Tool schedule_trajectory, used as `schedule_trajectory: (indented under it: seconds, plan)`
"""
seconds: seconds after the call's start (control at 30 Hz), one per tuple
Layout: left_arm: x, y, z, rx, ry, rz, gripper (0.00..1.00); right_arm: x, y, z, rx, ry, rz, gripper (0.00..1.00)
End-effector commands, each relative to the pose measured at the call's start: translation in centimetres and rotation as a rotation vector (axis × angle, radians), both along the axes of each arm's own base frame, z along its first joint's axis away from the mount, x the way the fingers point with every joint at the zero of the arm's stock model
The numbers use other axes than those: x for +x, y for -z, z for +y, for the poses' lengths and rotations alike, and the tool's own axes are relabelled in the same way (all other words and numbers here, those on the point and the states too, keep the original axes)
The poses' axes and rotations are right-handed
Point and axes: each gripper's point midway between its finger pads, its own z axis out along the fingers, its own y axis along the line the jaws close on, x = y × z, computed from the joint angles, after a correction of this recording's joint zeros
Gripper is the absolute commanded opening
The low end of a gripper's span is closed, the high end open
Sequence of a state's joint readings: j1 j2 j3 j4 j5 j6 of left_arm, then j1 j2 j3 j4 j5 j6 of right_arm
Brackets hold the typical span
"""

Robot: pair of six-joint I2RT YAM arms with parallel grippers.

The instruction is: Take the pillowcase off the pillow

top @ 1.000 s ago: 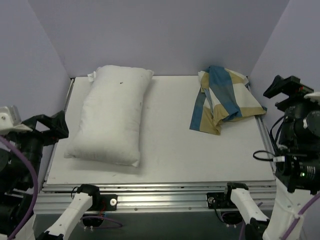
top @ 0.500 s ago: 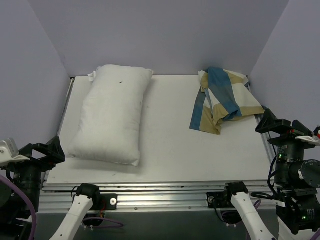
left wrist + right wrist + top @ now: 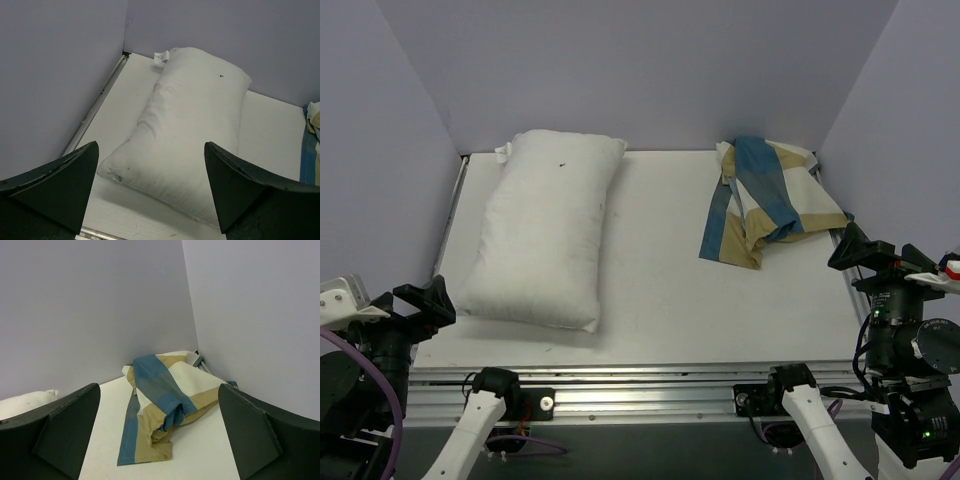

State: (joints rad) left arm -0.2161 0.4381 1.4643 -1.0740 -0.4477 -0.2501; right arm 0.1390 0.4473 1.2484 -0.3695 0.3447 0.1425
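The plain white pillow (image 3: 542,225) lies bare on the left half of the table, its long side running front to back; it also shows in the left wrist view (image 3: 192,125). The blue, tan and white pillowcase (image 3: 766,198) lies crumpled in the back right corner, apart from the pillow; it fills the middle of the right wrist view (image 3: 167,400). My left gripper (image 3: 420,305) is open and empty off the table's front left corner. My right gripper (image 3: 855,250) is open and empty at the table's right edge, near the pillowcase.
Lilac walls close the table (image 3: 660,290) at the back, left and right. A metal rail (image 3: 640,385) runs along the front edge, with the two arm bases (image 3: 510,390) (image 3: 785,390) below it.
Both arms have drawn back and down from the table sides, the right one away from the pillowcase. Pillow and pillowcase have not moved.
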Motion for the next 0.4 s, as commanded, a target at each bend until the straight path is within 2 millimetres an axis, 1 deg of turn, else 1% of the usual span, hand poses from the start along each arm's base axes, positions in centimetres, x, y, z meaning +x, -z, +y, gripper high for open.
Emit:
schedule_trajectory:
  seconds: [0.0,0.37]
  plan:
    - [-0.21,0.13,0.38,-0.003,-0.019,-0.004,0.94,0.13,-0.81,-0.33,-0.006,0.020,-0.029,1.00]
    - [0.22,0.53,0.30,-0.001,-0.019,0.009,0.94,0.63,-0.75,-0.07,-0.012,0.008,-0.021,1.00]
